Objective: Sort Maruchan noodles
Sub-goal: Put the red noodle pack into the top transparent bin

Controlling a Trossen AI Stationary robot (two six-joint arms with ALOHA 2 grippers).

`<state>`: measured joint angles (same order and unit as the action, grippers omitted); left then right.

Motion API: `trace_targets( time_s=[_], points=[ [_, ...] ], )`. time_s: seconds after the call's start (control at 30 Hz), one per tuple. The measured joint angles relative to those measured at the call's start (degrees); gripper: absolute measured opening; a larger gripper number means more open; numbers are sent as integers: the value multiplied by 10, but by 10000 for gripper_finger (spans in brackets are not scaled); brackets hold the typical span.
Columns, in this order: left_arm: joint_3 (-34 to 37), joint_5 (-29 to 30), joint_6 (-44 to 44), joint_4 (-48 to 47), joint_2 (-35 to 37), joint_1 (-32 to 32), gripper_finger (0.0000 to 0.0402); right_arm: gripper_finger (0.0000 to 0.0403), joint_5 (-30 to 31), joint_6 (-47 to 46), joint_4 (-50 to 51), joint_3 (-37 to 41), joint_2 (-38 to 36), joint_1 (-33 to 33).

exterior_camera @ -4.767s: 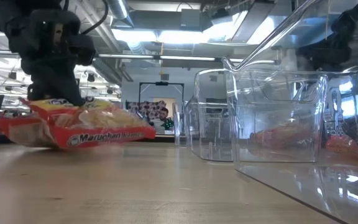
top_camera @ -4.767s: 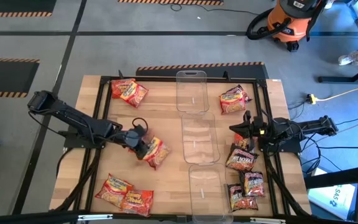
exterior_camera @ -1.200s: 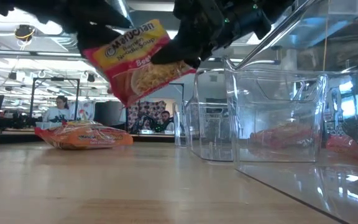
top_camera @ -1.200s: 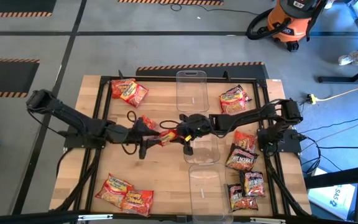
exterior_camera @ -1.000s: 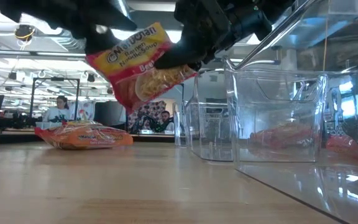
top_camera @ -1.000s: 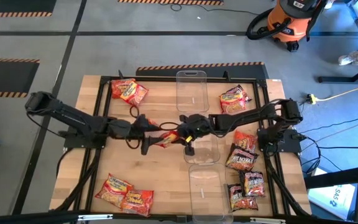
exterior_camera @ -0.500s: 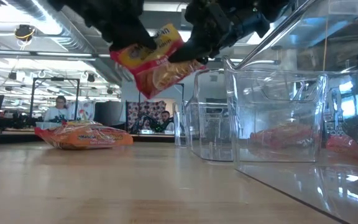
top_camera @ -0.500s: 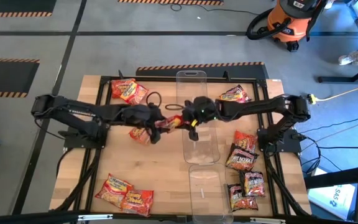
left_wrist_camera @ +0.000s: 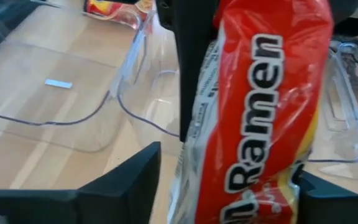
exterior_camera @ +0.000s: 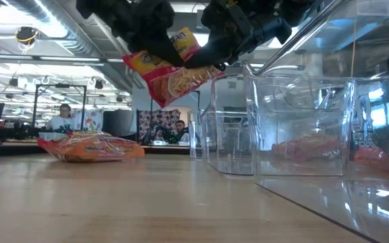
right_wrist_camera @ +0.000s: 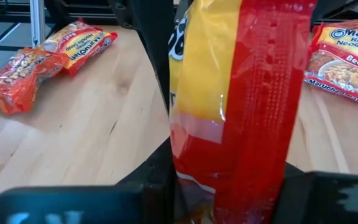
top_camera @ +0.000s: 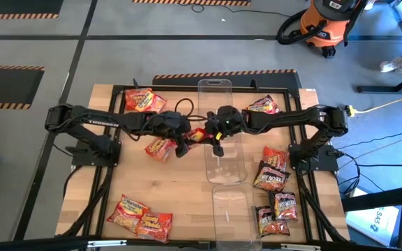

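Red-yellow packet (top_camera: 198, 135) mid-air, pinched by right gripper (top_camera: 208, 134) fingers; left gripper (top_camera: 184, 141) grip unclear. Bins (top_camera: 225, 162) look empty; sorting barely started.

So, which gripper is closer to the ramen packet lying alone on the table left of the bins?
Left. The left gripper is in the air right beside that packet; the right gripper is farther away, at the middle bin.

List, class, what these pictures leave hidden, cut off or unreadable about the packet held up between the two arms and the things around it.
- Held packet: high view, mostly hidden by the left gripper and right gripper.
- Its label: low view, the arms cover part of the name on the packet; left wrist view, the edge cuts it off.
- Whether the left gripper's fingers touch it: not visible.
- Packets behind the clear bins: low view, blurred by plastic.
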<state>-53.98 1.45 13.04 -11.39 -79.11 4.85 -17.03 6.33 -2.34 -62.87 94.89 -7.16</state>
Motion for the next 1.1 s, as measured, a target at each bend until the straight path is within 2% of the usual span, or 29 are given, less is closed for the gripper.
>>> trace_targets(
  time_s=[0.2,0.37,0.47,0.6,0.73,0.93,1.1],
  points=[
    [0,-15,-2,2,0,-1,111,128,-1,-18,-4,0,0,0],
    [0,-10,-17,0,-1,-1,106,164,-2,-18,-14,-1,-1,0],
    [-7,-10,-18,-1,-1,1,106,181,-2,-10,16,-1,-29,-5],
    [-25,-7,-17,-28,-1,4,106,191,5,20,118,-1,-115,-9],
    [-71,11,-35,-76,-3,14,106,191,50,31,189,41,-223,-9],
    [-155,6,-81,-139,-38,61,106,192,130,12,189,172,-383,-8],
    [-278,3,-139,-232,-113,116,106,192,189,-2,174,259,-474,-7]
  ],
)
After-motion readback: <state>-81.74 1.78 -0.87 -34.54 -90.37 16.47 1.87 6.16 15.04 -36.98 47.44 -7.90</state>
